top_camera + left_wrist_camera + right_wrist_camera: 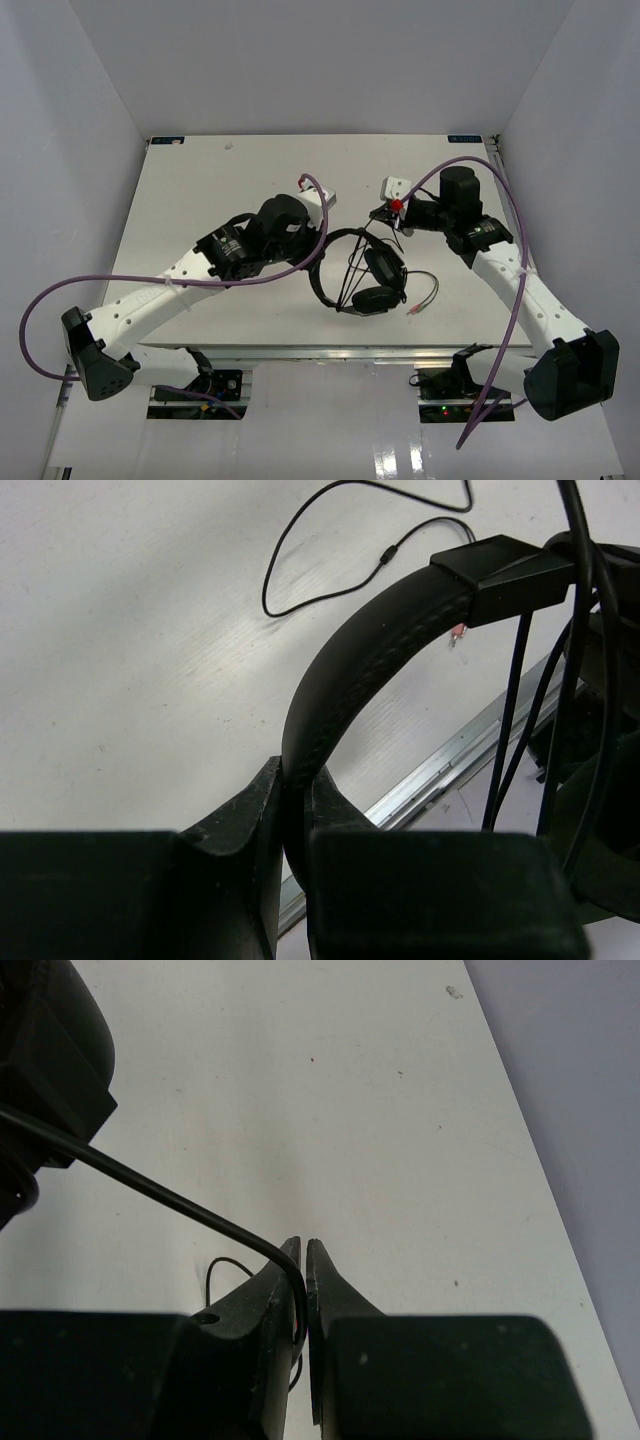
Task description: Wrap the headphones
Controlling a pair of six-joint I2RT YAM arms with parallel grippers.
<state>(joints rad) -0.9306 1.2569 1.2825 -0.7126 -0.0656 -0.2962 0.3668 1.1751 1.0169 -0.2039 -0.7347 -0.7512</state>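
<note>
Left black 2-finger gripper, over the flat white desk near its front edge, clamps the padded headband of the small black over-ear headphones between the arms. Right gripper pinches their thin dark cord; its small light plug lies on the desk nearby.

Arms: white links.
Joints: black, bulkiest at 7 and 5 o'clock.
Cables: thick, purple.
Fingers: black, tapered.
Right wrist: red dot.
</note>
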